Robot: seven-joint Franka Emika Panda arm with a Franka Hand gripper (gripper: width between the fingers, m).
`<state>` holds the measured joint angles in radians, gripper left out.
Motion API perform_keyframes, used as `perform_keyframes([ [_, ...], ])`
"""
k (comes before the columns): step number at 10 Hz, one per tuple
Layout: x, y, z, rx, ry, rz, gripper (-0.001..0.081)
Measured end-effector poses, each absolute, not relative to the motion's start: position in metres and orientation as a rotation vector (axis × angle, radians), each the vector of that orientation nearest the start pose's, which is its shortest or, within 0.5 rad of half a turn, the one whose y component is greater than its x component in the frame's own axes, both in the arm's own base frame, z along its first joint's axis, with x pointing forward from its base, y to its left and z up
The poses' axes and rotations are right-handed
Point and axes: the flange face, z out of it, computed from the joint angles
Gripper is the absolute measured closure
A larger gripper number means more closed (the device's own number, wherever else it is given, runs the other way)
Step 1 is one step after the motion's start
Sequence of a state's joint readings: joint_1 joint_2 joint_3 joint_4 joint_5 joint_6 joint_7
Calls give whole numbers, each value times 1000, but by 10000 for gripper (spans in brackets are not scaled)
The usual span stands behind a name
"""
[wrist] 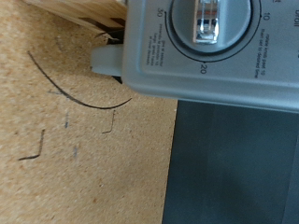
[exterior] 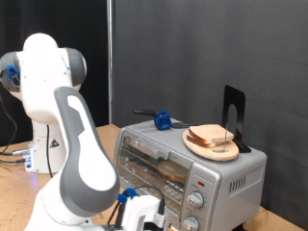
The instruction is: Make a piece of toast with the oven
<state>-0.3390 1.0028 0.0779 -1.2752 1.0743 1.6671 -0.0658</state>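
My pincer [exterior: 144, 217] sits low at the exterior view's bottom, just in front of the oven [exterior: 188, 168], close to the lower knobs on its control panel. Only the white body of the hand with blue fittings shows there, and the fingers are hidden below the frame, so I cannot tell whether they are spread or pressed together. The wrist view shows no fingertips either.

The oven is a silver-grey countertop toaster oven standing on the wooden desk [exterior: 19, 197]. Its glass door appears shut, with the wire rack visible behind it. Two round knobs [exterior: 195, 200] show on its front panel.

A piece of toast [exterior: 212, 136] is inside. Another lies on a round wooden plate [exterior: 197, 146] that rests on top of the oven, towards the exterior view's right. Just behind the plate stands a black upright stand [exterior: 234, 114], also on the oven's top. Further along the top, towards the exterior view's left, lies a dark-handled tool with a blue part [exterior: 162, 120].

In the wrist view, one timer knob [wrist: 217, 21] with a chrome grip shows at the top, ringed by numbers, 20 among them. The grey panel corner hangs over the particle-board desk surface [wrist: 65, 140], where a thin dark curved line [wrist: 70, 89] crosses the wood. Beside the board lies a dark grey area [wrist: 234, 168].
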Motion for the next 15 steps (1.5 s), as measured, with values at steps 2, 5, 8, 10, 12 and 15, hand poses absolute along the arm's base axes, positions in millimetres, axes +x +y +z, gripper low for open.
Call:
perform_keyframes([
  [2,698,-94,152,-1838,629,403,-2],
  [5,693,-70,150,-1817,542,355,-2],
  [8,688,-55,154,-1808,512,306,-2],
  [10,687,-51,153,-1810,518,304,-2],
  [12,688,-48,152,-1815,522,301,-2],
  [15,689,-44,150,-1820,525,299,-2],
])
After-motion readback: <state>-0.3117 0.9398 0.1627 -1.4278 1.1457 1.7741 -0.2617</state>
